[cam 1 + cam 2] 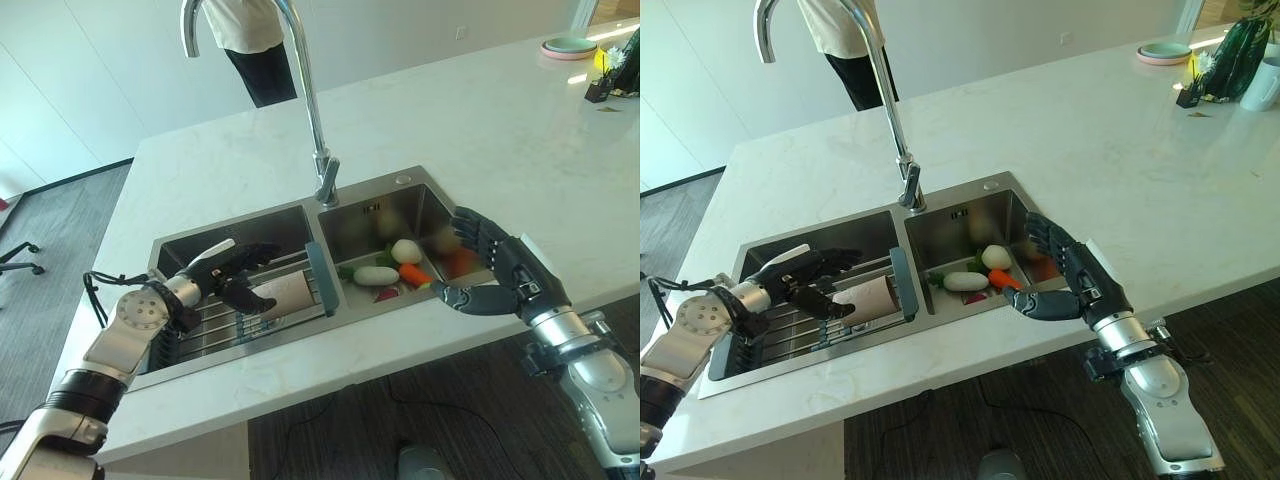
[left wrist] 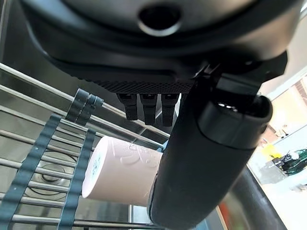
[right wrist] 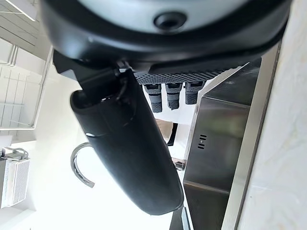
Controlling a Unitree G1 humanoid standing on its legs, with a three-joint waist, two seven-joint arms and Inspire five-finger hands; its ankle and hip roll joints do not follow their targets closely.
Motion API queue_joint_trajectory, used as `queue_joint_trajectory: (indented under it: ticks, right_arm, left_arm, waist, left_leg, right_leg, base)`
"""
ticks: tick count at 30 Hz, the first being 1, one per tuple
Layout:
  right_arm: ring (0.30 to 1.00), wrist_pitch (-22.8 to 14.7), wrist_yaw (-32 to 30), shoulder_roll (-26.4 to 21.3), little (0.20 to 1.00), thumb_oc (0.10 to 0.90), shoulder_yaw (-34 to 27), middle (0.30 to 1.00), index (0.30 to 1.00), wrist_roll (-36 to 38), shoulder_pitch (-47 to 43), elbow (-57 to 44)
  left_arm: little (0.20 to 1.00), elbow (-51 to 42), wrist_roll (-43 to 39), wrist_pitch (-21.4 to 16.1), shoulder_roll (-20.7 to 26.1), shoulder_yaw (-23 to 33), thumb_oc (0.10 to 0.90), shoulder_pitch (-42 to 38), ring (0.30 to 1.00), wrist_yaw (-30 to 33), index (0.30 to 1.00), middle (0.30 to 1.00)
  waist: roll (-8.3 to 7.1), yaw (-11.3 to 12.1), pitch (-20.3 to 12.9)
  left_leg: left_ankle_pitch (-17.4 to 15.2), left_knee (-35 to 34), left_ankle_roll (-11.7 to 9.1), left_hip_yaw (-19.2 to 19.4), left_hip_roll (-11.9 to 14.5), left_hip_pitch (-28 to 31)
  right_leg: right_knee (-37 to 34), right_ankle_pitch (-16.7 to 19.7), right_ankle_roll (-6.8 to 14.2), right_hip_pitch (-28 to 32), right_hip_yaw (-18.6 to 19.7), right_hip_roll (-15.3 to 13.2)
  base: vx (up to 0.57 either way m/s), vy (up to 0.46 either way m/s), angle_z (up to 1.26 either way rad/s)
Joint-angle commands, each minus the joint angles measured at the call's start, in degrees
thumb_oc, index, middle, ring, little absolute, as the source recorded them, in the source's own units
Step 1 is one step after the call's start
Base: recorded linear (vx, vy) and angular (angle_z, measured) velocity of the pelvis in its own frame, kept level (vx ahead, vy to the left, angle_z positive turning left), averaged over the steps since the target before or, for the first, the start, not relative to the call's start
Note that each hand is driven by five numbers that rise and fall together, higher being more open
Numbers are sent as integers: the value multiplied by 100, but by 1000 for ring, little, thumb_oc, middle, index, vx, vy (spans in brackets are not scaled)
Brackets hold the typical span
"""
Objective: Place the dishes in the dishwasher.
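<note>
From the head we see the right hand [image 1: 505, 275] spread loose over the sink's [image 1: 415, 190] right rim, holding nothing. In the left wrist view, a pink cup [image 2: 122, 170] lies on the rack [image 2: 43, 158] beneath the left hand's [image 1: 225, 275] relaxed fingers, perhaps just untouched.

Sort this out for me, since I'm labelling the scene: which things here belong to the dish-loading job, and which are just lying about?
Belongs to the job:
- pink cup, lying on its side on the sink rack
- left hand, open over the cup
- right hand, open at the right basin's edge

Lying about:
- vegetables in the right basin
- faucet
- stacked plates on the far counter
</note>
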Motion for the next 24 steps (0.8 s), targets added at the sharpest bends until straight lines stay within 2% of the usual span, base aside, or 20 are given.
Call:
queue_joint_trajectory:
  ticks: [1, 15, 16, 24]
  right_arm:
    - [900, -519, -29, -133, 900, 800, -507, 900, 900, 132, -650, -253]
    - [900, -544, -1, -128, 900, 800, -503, 900, 900, 118, -702, -214]
    - [900, -555, 14, -128, 900, 800, -508, 900, 900, 119, -695, -221]
    - [900, -504, -34, -126, 900, 800, -478, 900, 900, 102, -723, -280]
  left_arm:
    - [900, -105, 47, -175, 251, 229, 800, -842, 900, 79, 900, 900]
    - [900, 18, 399, -107, 112, 103, 800, -879, 900, -33, 900, 900]
    - [900, 49, 509, 40, 117, 89, 800, -865, 900, 29, 900, 900]
    - [900, 263, 912, 140, 44, -29, 800, -914, 900, 146, 900, 900]
  waist:
    - [-87, -50, -294]
    - [-122, -51, -313]
    - [-122, -61, -316]
    - [-127, -71, -312]
  left_leg:
    - [-814, 650, 82, -300, 26, -128]
    - [-831, 650, 104, -283, 39, -145]
    - [-832, 650, 104, -270, 40, -143]
    - [-831, 650, 108, -252, 48, -131]
  right_leg:
    - [17, -717, 675, 465, 82, -74]
    - [17, -716, 686, 442, 99, -62]
    - [17, -721, 691, 443, 110, -61]
    - [17, -726, 690, 456, 107, -48]
  base:
    - [-34, 0, 0]
    - [-36, 1, 0]
    - [-39, 6, -1]
    - [-11, 1, -1]
